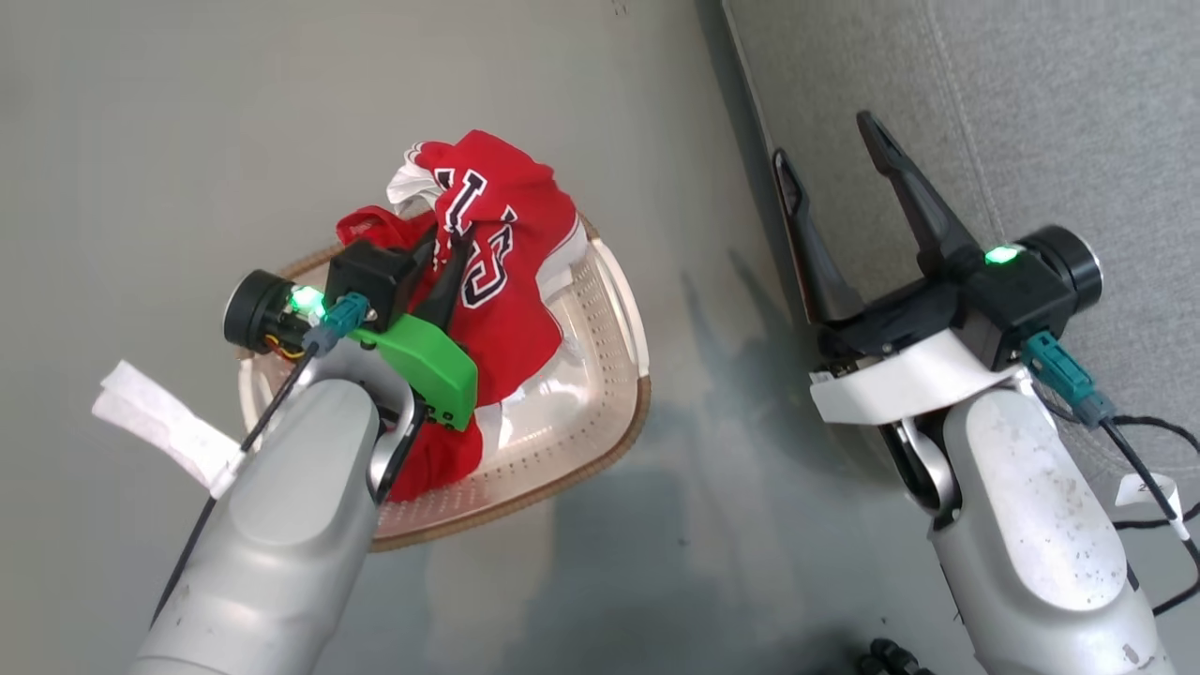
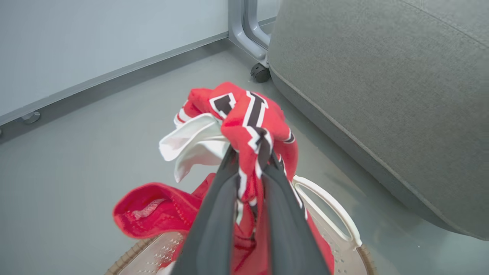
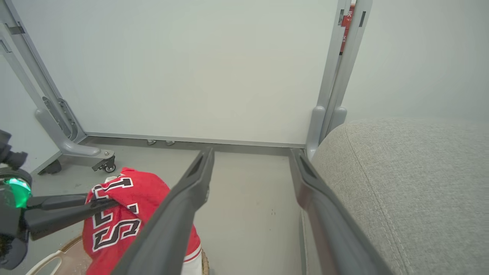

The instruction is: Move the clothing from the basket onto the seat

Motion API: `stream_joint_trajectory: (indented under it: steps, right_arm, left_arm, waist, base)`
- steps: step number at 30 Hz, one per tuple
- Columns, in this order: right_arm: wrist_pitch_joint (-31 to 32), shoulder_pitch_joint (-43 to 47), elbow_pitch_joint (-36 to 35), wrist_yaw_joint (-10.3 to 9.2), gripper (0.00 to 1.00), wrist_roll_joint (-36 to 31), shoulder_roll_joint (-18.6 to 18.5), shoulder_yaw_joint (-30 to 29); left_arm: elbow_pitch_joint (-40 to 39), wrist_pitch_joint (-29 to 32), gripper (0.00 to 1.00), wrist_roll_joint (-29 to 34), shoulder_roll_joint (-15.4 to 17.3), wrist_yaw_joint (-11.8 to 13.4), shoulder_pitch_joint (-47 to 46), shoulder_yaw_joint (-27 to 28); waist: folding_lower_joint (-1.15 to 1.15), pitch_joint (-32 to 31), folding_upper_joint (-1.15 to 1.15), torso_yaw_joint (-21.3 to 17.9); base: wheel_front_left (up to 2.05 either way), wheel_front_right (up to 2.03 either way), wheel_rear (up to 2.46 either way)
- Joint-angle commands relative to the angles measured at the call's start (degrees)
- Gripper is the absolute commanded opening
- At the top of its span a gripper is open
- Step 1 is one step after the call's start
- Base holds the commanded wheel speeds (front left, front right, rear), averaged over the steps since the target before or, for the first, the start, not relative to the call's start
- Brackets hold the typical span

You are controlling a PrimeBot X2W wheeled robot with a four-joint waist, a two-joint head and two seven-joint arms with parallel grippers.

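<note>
I'm holding the clothing (image 1: 506, 216) partly out of the basket (image 1: 609, 441), centre-left of frame, left end effector (image 2: 250, 152) clenched on a fold, right end effector (image 1: 834, 155) released. Trailing fabric is probably risking dragging the basket along.

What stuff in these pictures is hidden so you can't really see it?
- Head view: the left arm covers the near side of the basket.
- Head and wrist views: the word on the clothing is crumpled and pinched in the left gripper, so it cannot be read.
- How many garments there are: the bunched folds hide that.
- The seat is cut off by the picture edge in every view.
</note>
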Motion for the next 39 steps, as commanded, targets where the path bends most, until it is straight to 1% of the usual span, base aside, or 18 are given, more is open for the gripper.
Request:
stream_joint_trajectory:
  steps: [1,8,13,18,24,28,39]
  right_arm:
    - [-0.28,1.57,0.37,-0.02,1.00,-0.15,-0.23,-0.34]
    - [-0.28,5.64,1.71,-0.02,1.00,0.03,-0.23,-0.82]
    - [-0.28,8.17,2.35,-0.02,1.00,0.64,-0.23,-0.61]
    - [-0.28,10.40,2.82,-0.02,1.00,1.24,-0.23,-0.20]
    - [-0.28,12.24,3.05,-0.02,1.00,1.73,-0.23,-0.10]
    - [-0.28,13.53,3.14,-0.02,1.00,2.26,-0.23,-0.14]
    - [-0.27,14.92,1.88,-0.02,1.00,3.36,-0.22,-0.48]
  left_arm:
    - [-1.57,-0.06,0.00,0.57,-0.16,0.13,1.60,0.76]
    - [-10.65,-0.06,0.00,3.00,-0.71,-0.05,6.56,5.00]
    - [-16.30,-0.06,0.00,4.24,-0.95,-0.13,8.84,7.38]
    - [-21.11,-0.06,0.00,5.69,-1.10,-0.17,10.08,8.11]
    - [-25.36,-0.06,0.00,6.69,-0.97,-0.22,8.89,7.47]
    - [-27.02,-0.06,0.00,6.42,-0.80,-0.22,8.25,6.65]
    - [-27.46,-0.06,0.00,5.84,-0.34,-0.23,9.00,5.54]
  waist:
    - [0.00,-6.21,0.00,3.11]
    - [0.00,-12.52,0.00,4.54]
    - [0.00,-16.52,0.00,4.87]
    - [0.00,-20.06,0.00,4.76]
    - [0.00,-22.68,0.00,4.70]
    - [0.00,-24.15,0.00,4.66]
    - [0.00,-25.79,0.00,4.43]
  base:
    - [0.00,0.00,0.00]
    - [0.00,0.00,0.00]
    - [0.00,0.00,0.00]
    - [0.00,0.00,0.00]
    - [0.00,0.00,0.00]
    - [0.00,0.00,0.00]
    - [0.00,0.00,0.00]
